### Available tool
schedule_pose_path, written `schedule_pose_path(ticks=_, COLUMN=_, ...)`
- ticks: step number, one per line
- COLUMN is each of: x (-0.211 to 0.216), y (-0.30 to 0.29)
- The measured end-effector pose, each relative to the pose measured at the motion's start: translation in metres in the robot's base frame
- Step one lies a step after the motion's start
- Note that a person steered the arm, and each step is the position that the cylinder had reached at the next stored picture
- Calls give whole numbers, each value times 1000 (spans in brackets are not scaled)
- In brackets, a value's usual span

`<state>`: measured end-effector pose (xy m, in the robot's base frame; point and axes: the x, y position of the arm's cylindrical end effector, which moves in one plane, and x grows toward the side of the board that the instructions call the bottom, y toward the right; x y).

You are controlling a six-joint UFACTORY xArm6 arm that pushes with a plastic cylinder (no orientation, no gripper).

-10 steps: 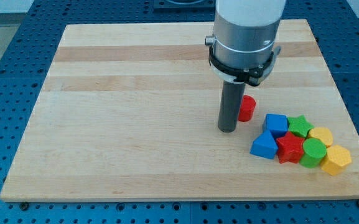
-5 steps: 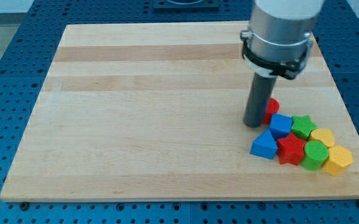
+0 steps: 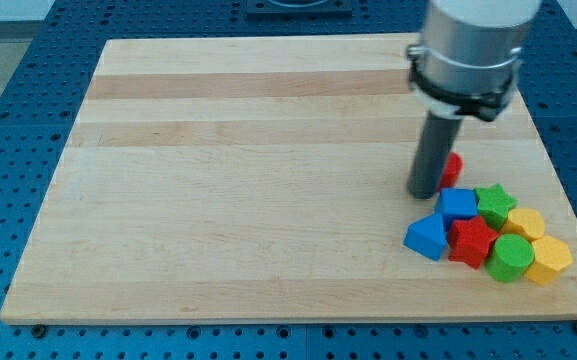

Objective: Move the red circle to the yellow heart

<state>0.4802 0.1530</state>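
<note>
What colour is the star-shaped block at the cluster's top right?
Green; the green star shows clearly in the camera view.

You've got everything bunched near the table's lower right. The tip sits just left of the red circle, touching or nearly so. Right below the circle is the blue cube, with the green star to its right. Under those, the blue triangle is furthest left, then the red star, then the green circle. The yellow heart is right of the green star, and the yellow hexagon sits at the far right.
</note>
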Motion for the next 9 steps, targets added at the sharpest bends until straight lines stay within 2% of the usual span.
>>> schedule_pose_path(ticks=2, x=1, y=46)
schedule_pose_path(ticks=3, x=8, y=43)
schedule_pose_path(ticks=4, x=0, y=7)
schedule_pose_path(ticks=5, x=-31, y=-6)
schedule_pose_path(ticks=6, x=-46, y=43)
schedule_pose_path(ticks=7, x=-39, y=72)
schedule_pose_path(ticks=8, x=-18, y=72)
schedule_pose_path(ticks=9, x=-22, y=72)
